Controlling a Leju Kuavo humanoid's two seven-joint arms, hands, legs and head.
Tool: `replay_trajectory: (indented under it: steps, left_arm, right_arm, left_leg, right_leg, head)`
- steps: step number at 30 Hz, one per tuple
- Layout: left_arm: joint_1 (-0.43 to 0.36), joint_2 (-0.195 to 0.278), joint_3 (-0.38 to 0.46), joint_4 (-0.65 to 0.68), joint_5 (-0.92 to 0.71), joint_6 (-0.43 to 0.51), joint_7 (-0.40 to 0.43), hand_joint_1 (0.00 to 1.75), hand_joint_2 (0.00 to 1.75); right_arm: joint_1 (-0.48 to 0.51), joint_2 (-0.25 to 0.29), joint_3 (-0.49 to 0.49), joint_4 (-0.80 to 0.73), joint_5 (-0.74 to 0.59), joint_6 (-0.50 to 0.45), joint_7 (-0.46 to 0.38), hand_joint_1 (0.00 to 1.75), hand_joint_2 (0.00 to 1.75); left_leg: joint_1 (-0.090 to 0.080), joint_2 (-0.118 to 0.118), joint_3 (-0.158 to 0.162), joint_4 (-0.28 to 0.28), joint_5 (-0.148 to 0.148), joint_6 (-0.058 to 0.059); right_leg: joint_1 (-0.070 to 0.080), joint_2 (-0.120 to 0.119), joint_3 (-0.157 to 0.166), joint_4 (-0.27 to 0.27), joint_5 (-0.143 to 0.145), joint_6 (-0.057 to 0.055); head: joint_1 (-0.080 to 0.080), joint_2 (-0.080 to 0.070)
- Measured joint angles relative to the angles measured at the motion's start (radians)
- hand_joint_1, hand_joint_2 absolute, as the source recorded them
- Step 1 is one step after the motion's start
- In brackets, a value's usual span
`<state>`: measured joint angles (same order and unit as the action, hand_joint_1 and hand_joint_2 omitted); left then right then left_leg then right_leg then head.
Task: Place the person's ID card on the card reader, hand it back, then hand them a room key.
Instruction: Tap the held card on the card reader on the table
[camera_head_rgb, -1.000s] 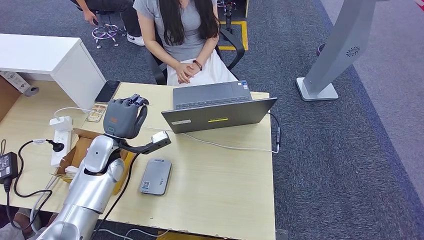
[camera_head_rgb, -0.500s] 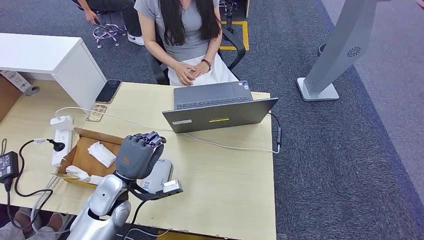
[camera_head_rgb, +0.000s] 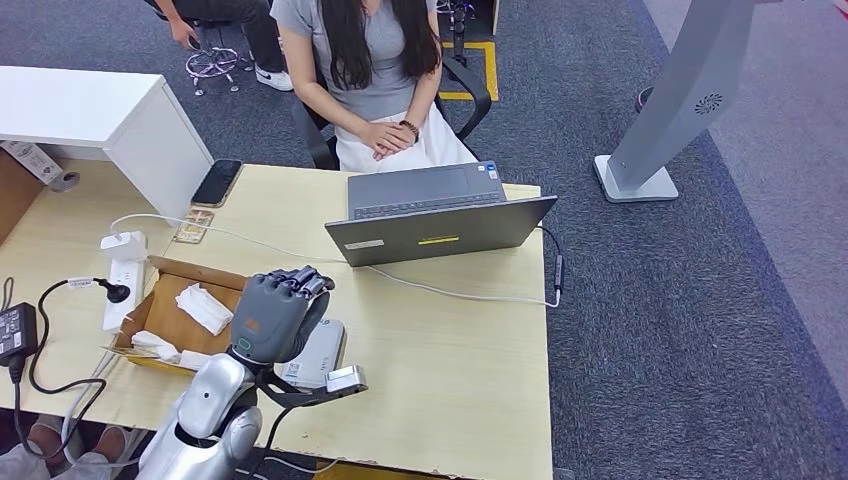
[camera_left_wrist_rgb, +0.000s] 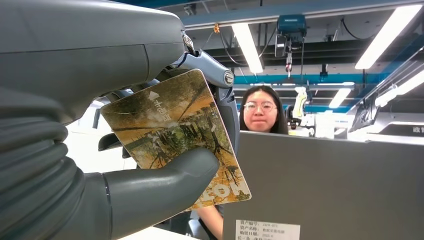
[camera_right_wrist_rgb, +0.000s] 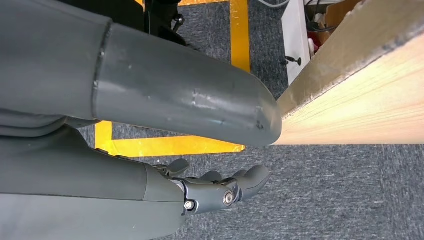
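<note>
Grey left hand (camera_head_rgb: 272, 315) sits just above the card reader (camera_head_rgb: 318, 352) at the near edge of your wooden table (camera_head_rgb: 450, 350), back of the hand up. Wrist view shows you the grip: thumb and fingers pinch a card (camera_left_wrist_rgb: 177, 135) with a yellow-brown tree print, held upright, facing the camera. Right hand (camera_right_wrist_rgb: 220, 192) hangs below the table edge over dark carpet, holding nothing, fingers slightly curled and apart. Left of the reader you've got a cardboard box (camera_head_rgb: 175, 318) with white paper in it, then a white power strip (camera_head_rgb: 122, 275) beside it. Further back, a grey laptop (camera_head_rgb: 440, 215) stands open towards the far side, a phone (camera_head_rgb: 215, 182) lies near the far left corner. Beyond the table a person (camera_head_rgb: 370, 75) sits in a chair, hands clasped in lap.
</note>
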<state>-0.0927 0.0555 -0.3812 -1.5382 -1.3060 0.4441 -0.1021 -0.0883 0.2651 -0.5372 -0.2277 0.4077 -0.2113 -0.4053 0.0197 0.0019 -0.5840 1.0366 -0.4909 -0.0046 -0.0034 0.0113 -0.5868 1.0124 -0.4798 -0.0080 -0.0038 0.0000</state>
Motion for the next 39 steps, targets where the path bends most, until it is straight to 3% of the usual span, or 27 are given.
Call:
replay_trajectory:
  steps: [11, 20, 26, 30, 39]
  left_arm:
    - [0.097, 0.008, -0.035, -0.030, -0.035, -0.069, 0.040, 1.75, 1.75]
    - [0.248, 0.044, -0.047, -0.073, -0.010, -0.090, 0.110, 1.75, 1.75]
    - [0.265, 0.045, -0.048, -0.079, -0.121, -0.171, 0.282, 1.75, 1.75]
    - [0.269, 0.045, -0.047, -0.066, -0.123, -0.224, 0.309, 1.75, 1.75]
    - [0.270, 0.044, -0.032, -0.044, -0.136, -0.229, 0.359, 1.75, 1.75]
  right_arm:
    - [0.001, 0.000, -0.019, 0.000, 0.004, -0.016, -0.017, 0.00, 0.00]
    - [0.011, -0.010, -0.021, 0.000, 0.035, -0.030, -0.006, 0.00, 0.00]
    - [0.016, -0.012, -0.026, 0.000, 0.044, -0.035, 0.013, 0.00, 0.00]
    - [0.020, -0.012, -0.030, 0.000, 0.054, -0.034, 0.024, 0.00, 0.00]
    - [0.021, -0.013, -0.041, 0.000, 0.083, -0.033, 0.037, 0.00, 0.00]
  left_leg:
    - [0.000, 0.000, 0.000, 0.000, 0.000, 0.000]
    - [0.000, -0.001, -0.001, 0.000, -0.001, 0.000]
    - [0.000, -0.001, 0.000, 0.000, 0.000, 0.000]
    - [0.000, -0.001, 0.000, 0.000, 0.000, 0.000]
    - [0.000, -0.001, 0.000, 0.000, 0.000, 0.000]
  right_leg:
    - [0.000, 0.000, 0.000, 0.000, 0.000, 0.000]
    - [0.000, -0.001, 0.000, 0.000, -0.001, 0.000]
    - [0.000, -0.002, 0.001, 0.000, -0.001, 0.000]
    - [0.000, -0.002, 0.001, 0.000, -0.001, 0.000]
    - [0.000, -0.002, 0.001, 0.000, -0.001, 0.000]
  head:
    - [0.000, 0.000]
    - [0.000, 0.000]
    - [0.000, 0.000]
    - [0.000, 0.000]
    - [0.000, 0.000]
